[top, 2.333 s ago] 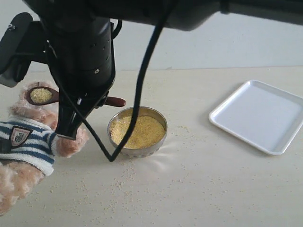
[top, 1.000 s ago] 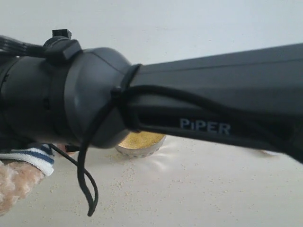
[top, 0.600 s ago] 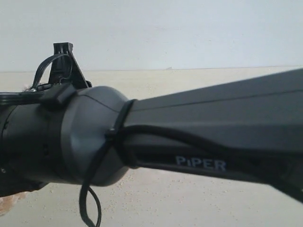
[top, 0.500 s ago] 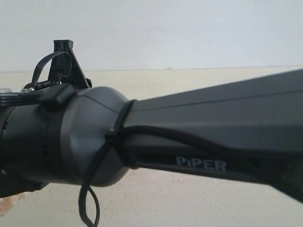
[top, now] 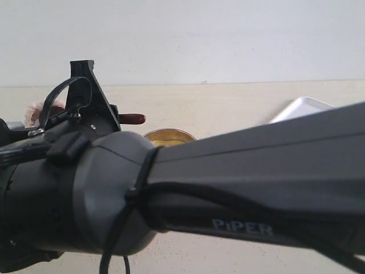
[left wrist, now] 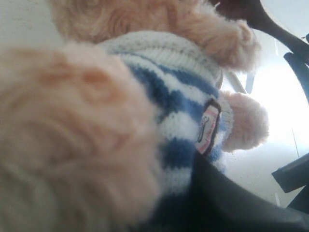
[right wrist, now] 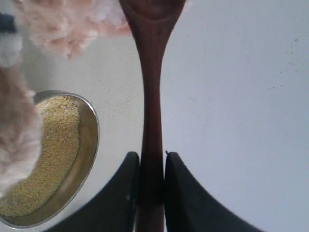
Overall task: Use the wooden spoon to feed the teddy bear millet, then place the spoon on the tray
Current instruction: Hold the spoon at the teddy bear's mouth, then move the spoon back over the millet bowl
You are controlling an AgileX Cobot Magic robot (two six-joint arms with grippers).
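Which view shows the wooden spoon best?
The right wrist view: the wooden spoon shows its handle clearly, clamped in the right gripper. The exterior view shows only its handle end and a bit of its bowl; the left wrist view shows only part of it.

"PiPER" stands on the dark arm (top: 274, 171); the teddy bear's (left wrist: 72, 145) badge (left wrist: 208, 126) is unreadable.

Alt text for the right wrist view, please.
The right hand pinches the handle of the wooden spoon between its two black fingers. A steel bowl of millet and the teddy bear, seen only as fluffy fur and a bit of sweater, are close beside it.
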